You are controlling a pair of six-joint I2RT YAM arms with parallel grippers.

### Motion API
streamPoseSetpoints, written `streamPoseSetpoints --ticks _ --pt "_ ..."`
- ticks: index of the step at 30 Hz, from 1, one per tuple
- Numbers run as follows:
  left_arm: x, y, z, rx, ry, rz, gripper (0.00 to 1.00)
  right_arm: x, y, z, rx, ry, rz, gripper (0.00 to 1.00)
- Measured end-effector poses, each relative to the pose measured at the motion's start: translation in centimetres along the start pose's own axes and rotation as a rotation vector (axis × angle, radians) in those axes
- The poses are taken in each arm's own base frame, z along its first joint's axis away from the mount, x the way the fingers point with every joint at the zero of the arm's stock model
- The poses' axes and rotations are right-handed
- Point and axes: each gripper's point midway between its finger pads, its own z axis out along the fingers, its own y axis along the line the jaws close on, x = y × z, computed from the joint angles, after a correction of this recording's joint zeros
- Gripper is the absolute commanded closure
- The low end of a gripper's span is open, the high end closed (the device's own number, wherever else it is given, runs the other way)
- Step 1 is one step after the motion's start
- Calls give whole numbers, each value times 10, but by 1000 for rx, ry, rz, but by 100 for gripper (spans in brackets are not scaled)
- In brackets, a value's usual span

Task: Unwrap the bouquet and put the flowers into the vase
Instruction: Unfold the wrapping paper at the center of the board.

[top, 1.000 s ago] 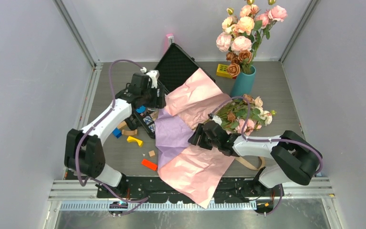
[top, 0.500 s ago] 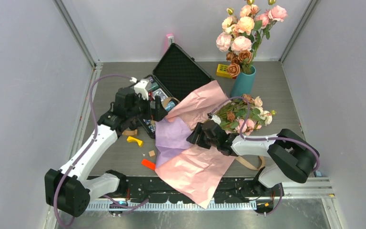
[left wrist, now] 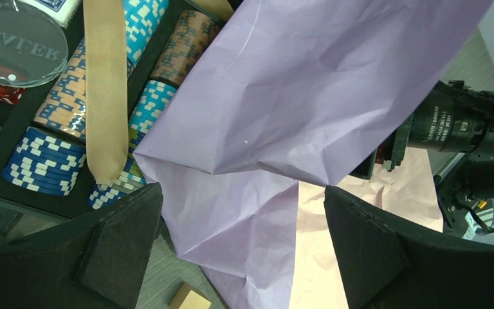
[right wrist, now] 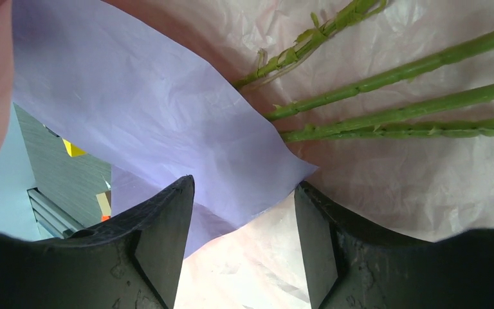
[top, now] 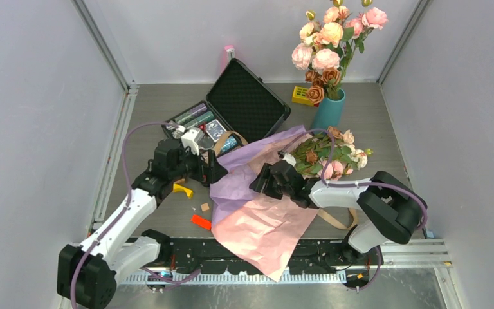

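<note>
Small pink, peach and white roses [top: 332, 156] were partly hidden by crinkled lilac paper [top: 244, 174]; left gripper [top: 213, 168] and right gripper [top: 262, 182] were spread, nothing pinched.

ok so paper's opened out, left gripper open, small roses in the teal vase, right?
No: top view shows the small roses lying on the paper beside the teal vase, not in it. That paper opened out, left gripper open: yes.

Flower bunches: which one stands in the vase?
The tall bunch of large pink-cream roses stands in the teal vase; the small bunch lies on the pink paper.
</note>
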Motion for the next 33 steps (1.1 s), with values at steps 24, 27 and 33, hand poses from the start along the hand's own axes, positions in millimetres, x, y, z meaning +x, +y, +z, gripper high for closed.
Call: streamPoseSetpoints --ticks 24,27,33 --pt "10 36 -2 -161 -49 66 0 -84 16 -4 61 -61 -94 30" --pt "6 38 4 -161 -48 93 0 -95 24 2 50 -66 -100 30" --pt "5 45 20 -157 -37 112 0 -97 23 14 62 -47 -112 31"
